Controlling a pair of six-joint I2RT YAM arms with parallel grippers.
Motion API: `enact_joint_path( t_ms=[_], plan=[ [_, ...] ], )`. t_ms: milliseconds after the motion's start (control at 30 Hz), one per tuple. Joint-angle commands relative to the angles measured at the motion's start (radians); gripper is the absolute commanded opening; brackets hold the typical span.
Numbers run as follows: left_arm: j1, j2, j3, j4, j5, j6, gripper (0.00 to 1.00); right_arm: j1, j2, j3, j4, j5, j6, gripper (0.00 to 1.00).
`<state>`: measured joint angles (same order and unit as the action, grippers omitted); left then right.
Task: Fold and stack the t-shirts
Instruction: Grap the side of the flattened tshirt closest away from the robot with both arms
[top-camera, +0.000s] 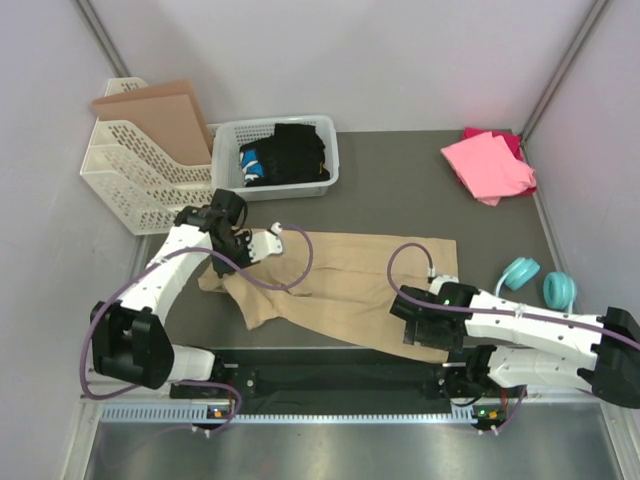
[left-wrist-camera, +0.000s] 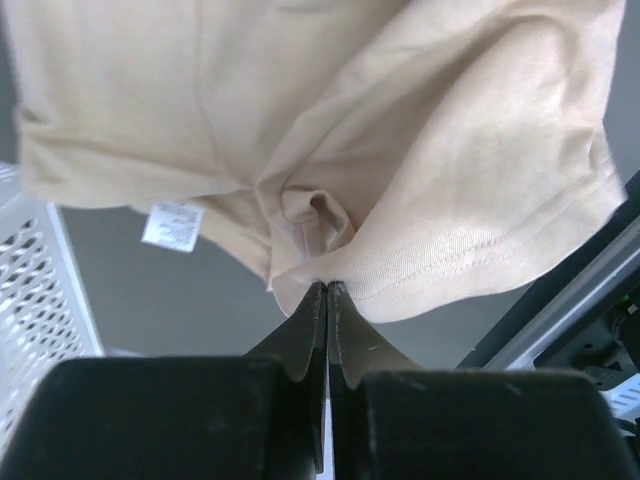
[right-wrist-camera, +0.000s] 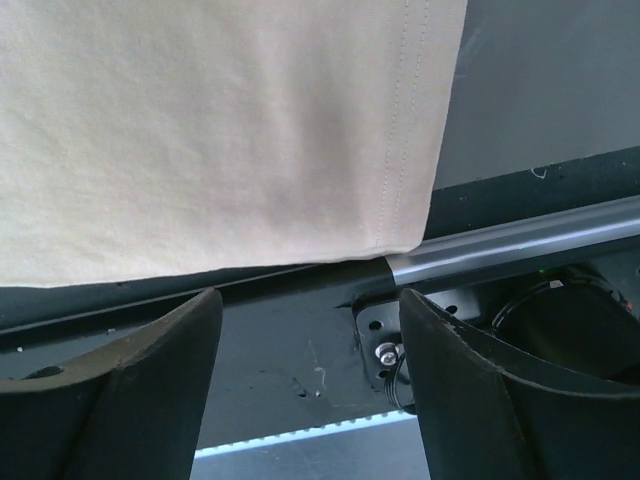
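Two arms on the tan tee, laid out mid-table near the front edge, left end rumpled. L gripper is fully closed, pinching a bunched fold of the tee, with the white label close by. R gripper is wide open w/ nothing in it, sitting at the tee's hem corner over the front rail; no cloth btwn the fingers. I see the pink tee folded at the far-right corner, lying on the magenta one. Teal headphones sit right of the tan tee, not touching it.
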<state>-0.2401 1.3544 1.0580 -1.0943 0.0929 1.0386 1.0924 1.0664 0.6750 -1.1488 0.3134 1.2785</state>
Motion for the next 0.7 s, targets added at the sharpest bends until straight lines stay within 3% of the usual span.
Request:
enact_joint_path(
  t_ms=[0,267,667],
  plan=[
    [0.009,-0.017,0.06,-0.11,0.021,0.015,0.0,0.02,0.021,0.023,0.0,0.012,0.025,0.72],
    [0.039,-0.037,0.019,-0.078,-0.021,0.032,0.0,0.044,0.154,0.04,0.073,0.006,-0.03,0.68],
    [0.084,0.0,0.093,-0.085,-0.009,0.06,0.0,0.072,0.294,0.025,0.195,-0.013,-0.03,0.66]
  ],
)
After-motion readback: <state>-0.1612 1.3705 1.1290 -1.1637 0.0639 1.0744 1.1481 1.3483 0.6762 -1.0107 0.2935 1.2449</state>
